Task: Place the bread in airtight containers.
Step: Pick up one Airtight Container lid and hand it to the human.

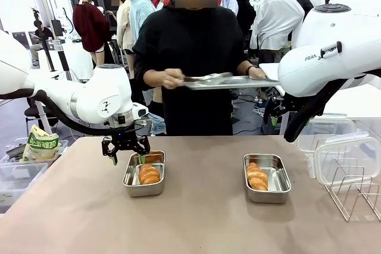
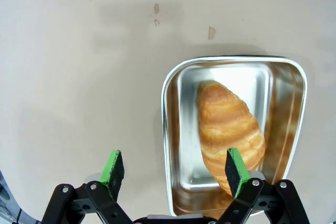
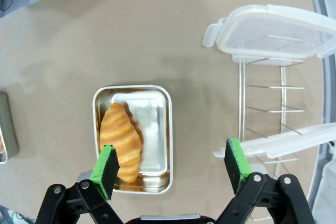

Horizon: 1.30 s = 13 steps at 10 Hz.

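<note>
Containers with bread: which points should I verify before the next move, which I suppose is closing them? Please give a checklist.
1. Left roll inside left container: ok.
2. Right roll inside right container: ok.
3. Left claw open and empty: ok.
4. Right claw open and empty: ok.
5. Lids on containers: not ok; clear lids rest at the wire rack.
6. Person's hands away from the table: ok, they hold a tray.

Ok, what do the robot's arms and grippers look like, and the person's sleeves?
The left arm and right arm are white with rounded joints and black cables; the right bears dark lettering. The left gripper and right gripper are black, two-fingered, with green pads. The person wears elbow-length black sleeves.
</note>
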Tool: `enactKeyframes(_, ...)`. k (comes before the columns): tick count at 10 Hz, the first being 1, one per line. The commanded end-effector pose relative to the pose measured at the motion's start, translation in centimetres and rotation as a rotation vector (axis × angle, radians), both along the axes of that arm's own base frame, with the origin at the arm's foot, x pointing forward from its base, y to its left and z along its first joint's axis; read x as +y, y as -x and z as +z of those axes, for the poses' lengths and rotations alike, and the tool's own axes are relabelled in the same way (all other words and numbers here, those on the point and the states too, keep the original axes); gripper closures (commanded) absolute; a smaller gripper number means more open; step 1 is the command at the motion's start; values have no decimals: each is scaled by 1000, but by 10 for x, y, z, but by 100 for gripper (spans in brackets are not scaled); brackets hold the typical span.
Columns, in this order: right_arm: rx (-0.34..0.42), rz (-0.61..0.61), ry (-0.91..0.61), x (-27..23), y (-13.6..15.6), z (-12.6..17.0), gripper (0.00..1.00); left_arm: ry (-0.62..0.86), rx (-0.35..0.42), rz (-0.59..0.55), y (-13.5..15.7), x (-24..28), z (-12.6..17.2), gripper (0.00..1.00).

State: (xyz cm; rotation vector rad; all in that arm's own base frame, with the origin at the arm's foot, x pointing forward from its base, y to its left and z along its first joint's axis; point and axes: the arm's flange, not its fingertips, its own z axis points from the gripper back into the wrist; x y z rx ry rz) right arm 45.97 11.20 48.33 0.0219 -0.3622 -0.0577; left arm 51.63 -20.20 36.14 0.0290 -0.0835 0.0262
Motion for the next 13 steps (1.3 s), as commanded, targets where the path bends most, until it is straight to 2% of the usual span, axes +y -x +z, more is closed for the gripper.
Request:
enactKeyframes(1,-7,3,2,0,-1,-2,0,35,7,-33,1,-13,35,0)
enactKeyframes(3,-7,3,2,0,-1,-2,0,32,-44,-46,16,-28,85,0)
enactKeyframes(4,-7,3,2,0,-1,-2,0,54,-45,-52,27,-30,106,0)
enactKeyframes(6,-7,3,2,0,-1,-2,0,46,-65,-98,40,-30,134,0)
enactKeyframes(8,-7,3,2,0,-1,-2,0,73,-50,-118,39,-32,131,0)
enactKeyframes(9,-7,3,2,0,-1,-2,0,97,-39,-86,37,-30,126,0)
enactKeyframes(10,-7,3,2,0,-1,-2,0,50,-77,-92,43,-36,143,0)
enactKeyframes(13,-7,3,2,0,-1,-2,0,50,-77,-92,43,-36,143,0)
